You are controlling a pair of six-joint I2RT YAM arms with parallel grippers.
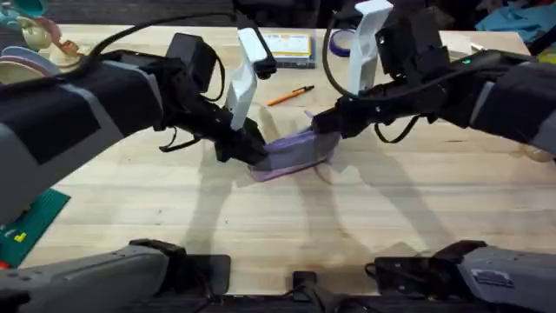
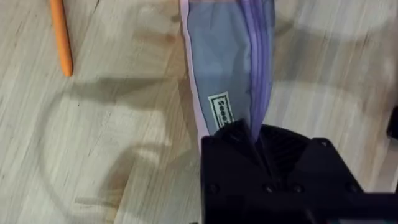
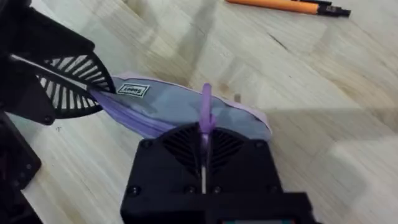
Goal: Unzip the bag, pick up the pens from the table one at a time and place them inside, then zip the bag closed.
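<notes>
At mid-table, the left gripper (image 1: 248, 149) clamps the bag (image 1: 294, 155) end while the right gripper (image 1: 326, 128), pinching the purple pull (image 3: 206, 109), should draw straight along the zipper.

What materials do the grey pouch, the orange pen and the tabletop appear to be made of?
The grey pouch with lavender edging looks like soft matte woven fabric: it sags and creases, and carries a sewn label. The slim orange pen seems to be smooth plastic with an even colour and a black clip. The pale tabletop looks like wood, showing plank seams and grain.
</notes>
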